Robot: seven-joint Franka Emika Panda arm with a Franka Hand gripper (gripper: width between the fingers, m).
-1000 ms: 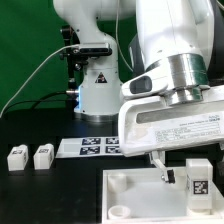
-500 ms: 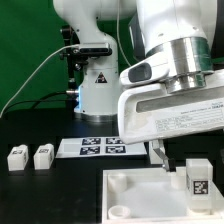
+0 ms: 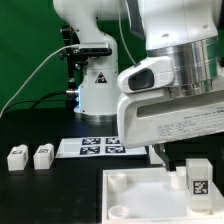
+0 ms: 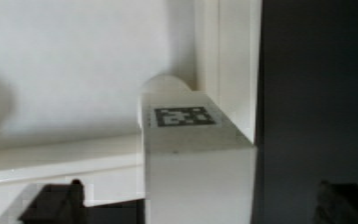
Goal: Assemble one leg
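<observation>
One leg (image 3: 197,180), a small white block with a tag on its face, stands upright at the exterior view's right, on the large white tray-like piece (image 3: 130,190). My gripper (image 3: 192,160) hangs over it, open. One dark finger (image 3: 159,163) shows beside the leg; the other is out of frame. In the wrist view the leg (image 4: 197,150) stands between my two fingertips (image 4: 51,200) with a gap on each side, so my gripper (image 4: 197,205) holds nothing. Two more legs (image 3: 17,157) (image 3: 42,156) lie on the black table at the left.
The marker board (image 3: 95,148) lies flat behind the tray-like piece. The arm's white base (image 3: 95,90) stands at the back, with a thin cable running off to the left. A green backdrop closes the scene.
My gripper and wrist have risen a little above the upright leg and stayed open. The leg and the other parts have not moved.
</observation>
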